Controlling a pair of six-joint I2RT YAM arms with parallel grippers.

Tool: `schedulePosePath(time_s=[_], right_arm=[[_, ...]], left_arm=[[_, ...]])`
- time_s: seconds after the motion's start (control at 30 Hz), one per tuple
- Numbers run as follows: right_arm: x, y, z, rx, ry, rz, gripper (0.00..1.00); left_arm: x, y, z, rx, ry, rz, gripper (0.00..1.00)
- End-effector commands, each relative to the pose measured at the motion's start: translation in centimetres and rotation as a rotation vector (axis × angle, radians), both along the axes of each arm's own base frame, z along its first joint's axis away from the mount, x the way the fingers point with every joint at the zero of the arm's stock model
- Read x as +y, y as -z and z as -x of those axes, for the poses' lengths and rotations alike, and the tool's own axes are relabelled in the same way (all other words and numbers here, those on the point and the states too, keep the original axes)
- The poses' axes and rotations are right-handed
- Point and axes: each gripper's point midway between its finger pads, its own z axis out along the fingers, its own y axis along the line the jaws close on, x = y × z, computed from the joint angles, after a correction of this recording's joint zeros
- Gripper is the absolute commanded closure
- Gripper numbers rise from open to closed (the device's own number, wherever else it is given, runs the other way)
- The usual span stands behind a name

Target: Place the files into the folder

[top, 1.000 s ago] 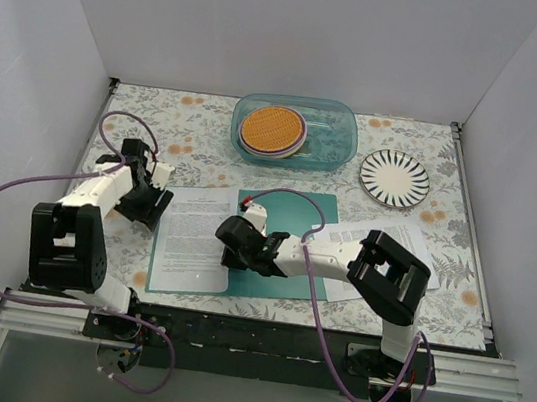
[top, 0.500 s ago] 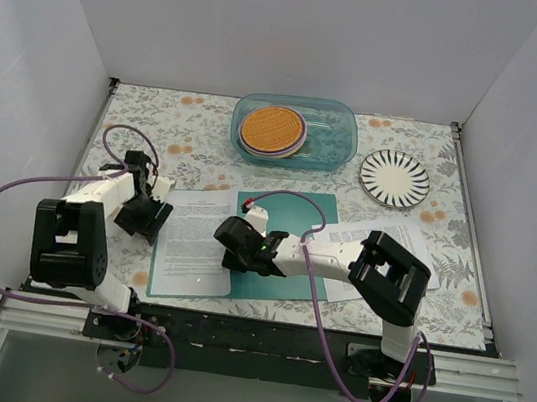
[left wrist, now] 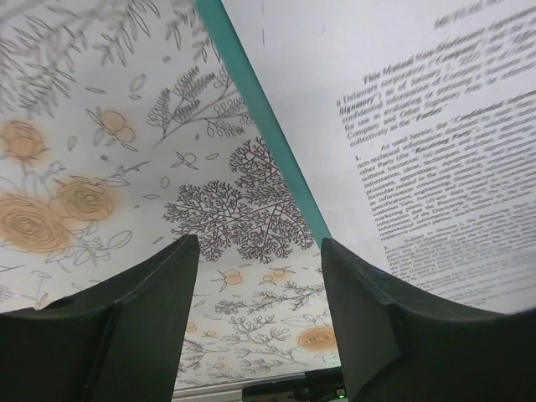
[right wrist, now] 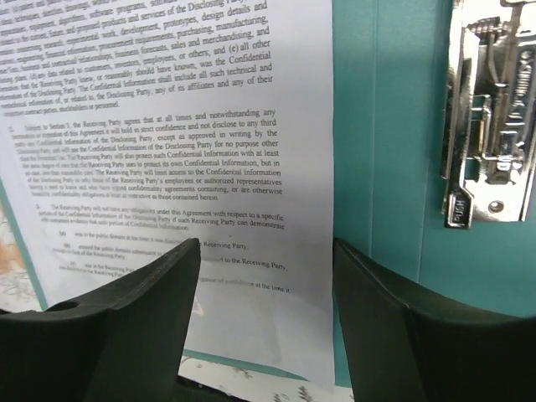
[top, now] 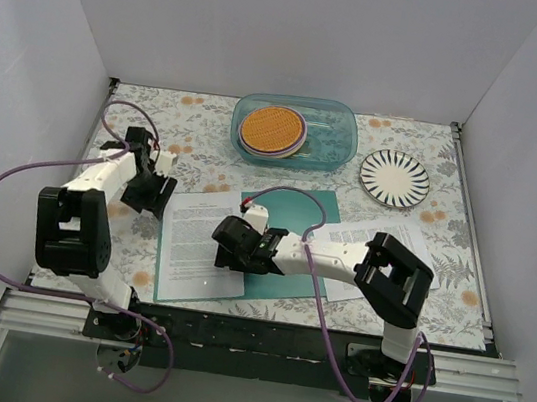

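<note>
Top view: the right gripper (top: 229,246) has just popped open. A second ago it was shut at the right edge of the sheet (top: 191,235); now the jaws stand wide with nothing in them, and it has barely moved in the frame. The sheet lies flat on the left half of the open folder (top: 312,213), mid-frame on the desk (top: 200,120), a bit crooked, with teal peeking out along its lower edge. The left gripper (top: 156,189) has shifted slightly up the frame and sits just beside the sheet's upper-left corner. More loose sheets (top: 413,238) lie at centre right, partly under the right arm and mostly off the folder.

Left wrist: the jaws are partly open with nothing between them, just floral desk below. The folder's teal edge (left wrist: 268,126) runs diagonally above, and the sheet (left wrist: 402,109) fills the upper right. I can't see any contact.

Right wrist: the fingers are spread and empty over the sheet's (right wrist: 167,126) lower end. The sheet's right edge stops short of the clip (right wrist: 494,109) at upper right, with bare teal between them.

My read: one sheet has been let go onto the folder, not under the clip. The loose sheets on the right aren't in yet, so the task looks partway done, and those are probably next.
</note>
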Motion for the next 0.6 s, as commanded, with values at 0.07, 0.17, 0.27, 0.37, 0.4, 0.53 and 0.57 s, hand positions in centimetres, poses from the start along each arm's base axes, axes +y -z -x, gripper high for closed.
schedulePosePath(time_s=[0.07, 0.17, 0.27, 0.37, 0.4, 0.53, 0.57], right_arm=[[-4.7, -2.3, -0.7, -0.084, 0.005, 0.15, 0.27], [-4.5, -4.2, -1.2, -0.133, -0.001, 0.102, 0.26], [-4.1, -5.7, -1.8, -0.162, -0.007, 0.097, 0.26], [-4.6, -6.7, -2.3, -0.198, -0.001, 0.118, 0.3], [-5.0, -6.8, -2.4, -0.209, 0.003, 0.128, 0.34], [-7.9, -6.7, -2.9, -0.261, 0.031, 0.177, 0.45], [-9.6, -6.3, -2.9, -0.274, 0.045, 0.204, 0.48]], left_arm=[[-4.6, -4.9, -0.5, -0.066, 0.074, 0.087, 0.41], [-8.7, -4.2, 1.0, -0.048, 0.152, 0.109, 0.4], [-11.7, -3.1, 2.2, 0.026, 0.18, 0.161, 0.41], [-12.9, -1.6, 3.2, 0.058, 0.22, 0.142, 0.42], [-13.2, -1.2, 3.4, 0.061, 0.237, 0.131, 0.42], [-12.8, 0.5, 4.0, 0.093, 0.244, 0.102, 0.42], [-12.8, 0.9, 3.9, 0.087, 0.249, 0.096, 0.42]])
